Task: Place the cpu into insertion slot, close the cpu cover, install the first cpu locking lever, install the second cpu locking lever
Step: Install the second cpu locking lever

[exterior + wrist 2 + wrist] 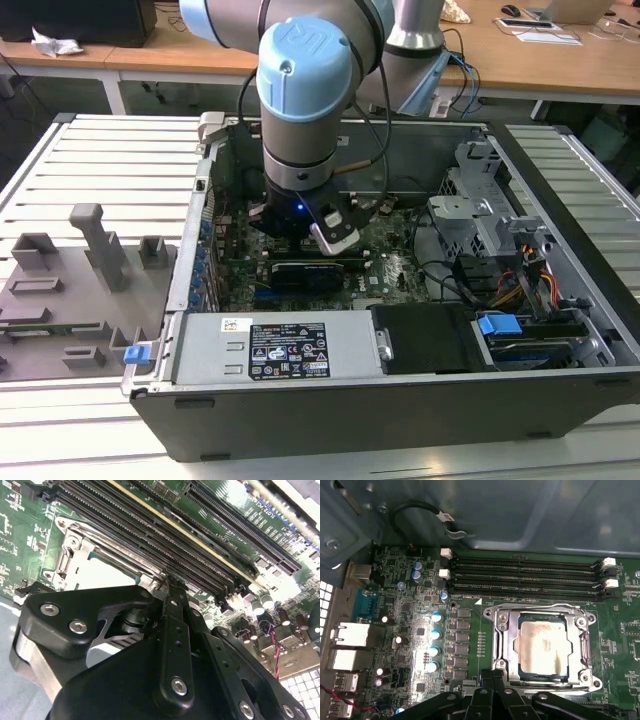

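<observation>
Pincer (492, 677) at socket edge, cpu (542, 647) flat, cover (506, 630) down

No legible text; label on power supply (288, 350) unreadable.

The silver-topped cpu (542, 647) lies flat in the insertion slot (503, 645), cpu cover (582, 652) seemingly closed.

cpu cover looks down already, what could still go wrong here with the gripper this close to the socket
1. In the first wrist view the cpu cover lies over the cpu, and the gripper sits right at the frame's edge: a slip there might scrape the insertion slot rim or the board beside it.
2. The memory slots run close past the fingertip in the second wrist view, so a sideways push could catch them.
</observation>
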You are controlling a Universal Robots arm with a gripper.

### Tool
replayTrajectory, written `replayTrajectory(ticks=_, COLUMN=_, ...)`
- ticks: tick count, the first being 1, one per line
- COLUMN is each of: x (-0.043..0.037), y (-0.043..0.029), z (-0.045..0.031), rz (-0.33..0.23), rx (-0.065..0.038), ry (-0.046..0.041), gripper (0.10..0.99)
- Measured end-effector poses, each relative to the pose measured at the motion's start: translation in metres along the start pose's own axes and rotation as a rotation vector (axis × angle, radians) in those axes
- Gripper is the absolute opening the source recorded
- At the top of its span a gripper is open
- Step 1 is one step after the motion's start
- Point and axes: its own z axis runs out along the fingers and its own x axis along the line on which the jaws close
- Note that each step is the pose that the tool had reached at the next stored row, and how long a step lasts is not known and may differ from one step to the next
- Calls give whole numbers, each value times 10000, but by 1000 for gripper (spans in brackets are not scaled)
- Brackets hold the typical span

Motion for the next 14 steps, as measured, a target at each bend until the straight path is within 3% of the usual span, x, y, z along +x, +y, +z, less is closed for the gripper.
replayTrajectory(ticks=2, x=17, y=-2, z=10, rz=-2, rx=-67, ry=-2, gripper=106)
replayTrajectory(ticks=9, x=33, y=-6, z=24, rz=0, rx=-81, ry=-3, gripper=106)
replayTrajectory(ticks=14, x=32, y=24, z=-91, rz=0, rx=-80, ry=-3, gripper=106)
